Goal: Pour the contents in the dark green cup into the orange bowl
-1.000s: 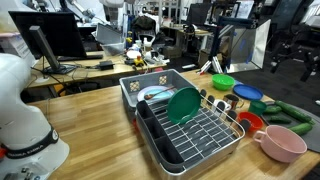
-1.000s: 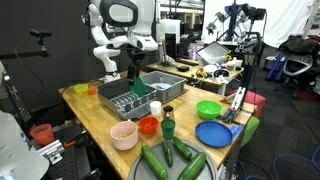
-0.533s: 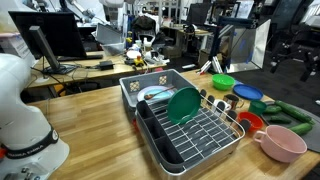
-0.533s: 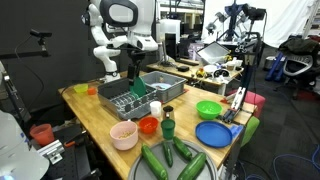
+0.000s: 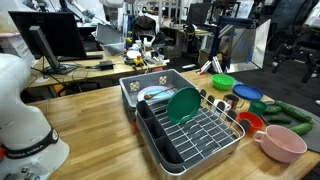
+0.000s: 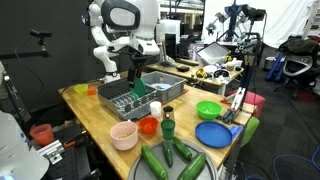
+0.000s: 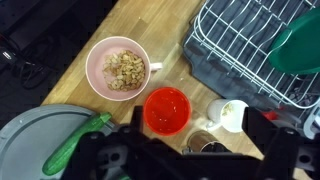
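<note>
The dark green cup (image 6: 168, 127) stands upright on the wooden table next to the orange bowl (image 6: 149, 125). In the wrist view the cup (image 7: 204, 143) is mostly hidden at the bottom edge behind my left finger, and the orange bowl (image 7: 167, 108), which looks empty, lies above and to the right of it. In an exterior view the bowl (image 5: 250, 122) sits right of the dish rack, with the cup (image 5: 226, 102) behind it. My gripper (image 7: 195, 152) is open and empty, high above the cup and bowl. It hangs over the rack in an exterior view (image 6: 133, 70).
A pink bowl (image 7: 118, 68) holds nuts. A white cup (image 7: 229, 114) stands beside the dark cup. The grey dish rack (image 6: 128, 102) holds a teal-green plate (image 7: 298, 45). A lime bowl (image 6: 208, 109), a blue dish (image 6: 213, 133) and cucumbers (image 6: 172, 155) lie near the table's edge.
</note>
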`<state>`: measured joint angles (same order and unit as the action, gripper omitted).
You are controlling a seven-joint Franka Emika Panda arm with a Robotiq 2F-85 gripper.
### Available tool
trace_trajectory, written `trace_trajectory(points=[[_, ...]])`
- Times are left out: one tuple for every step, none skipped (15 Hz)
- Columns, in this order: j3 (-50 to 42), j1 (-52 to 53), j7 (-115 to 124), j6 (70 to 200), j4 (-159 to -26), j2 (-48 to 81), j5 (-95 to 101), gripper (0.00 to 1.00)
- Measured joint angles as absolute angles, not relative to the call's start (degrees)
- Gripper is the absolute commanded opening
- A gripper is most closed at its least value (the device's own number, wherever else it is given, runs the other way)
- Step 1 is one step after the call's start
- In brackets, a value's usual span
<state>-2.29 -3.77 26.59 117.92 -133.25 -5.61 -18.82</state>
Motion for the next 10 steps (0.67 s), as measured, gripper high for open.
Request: trace_trajectory(points=[[-2.98,-3.98,26.6,117.93,-133.25,-5.23,-19.46,1.0],[-3.56,-4.11,26.6,117.94,-133.25,-4.77,-20.26,1.0],[-4.1,-4.17,26.6,118.03,-133.23,-4.1,-21.2,1.0],[-4.48,-4.21,26.74,118.76,-133.21,-3.14,-22.12,1.0],[-4.78,-4.24,27.38,120.27,-133.16,-1.96,-22.52,1.0],[-5.03,-4.29,28.17,122.1,-133.1,-0.62,-22.79,1.0],[-5.36,-4.37,28.93,123.92,-132.89,0.95,-23.06,1.0],[-5.7,-4.46,30.02,125.76,-132.61,2.52,-23.11,1.0],[-6.05,-4.56,31.43,127.68,-132.34,4.0,-23.16,1.0],[-6.39,-4.65,32.85,129.36,-132.01,5.35,-23.3,1.0]])
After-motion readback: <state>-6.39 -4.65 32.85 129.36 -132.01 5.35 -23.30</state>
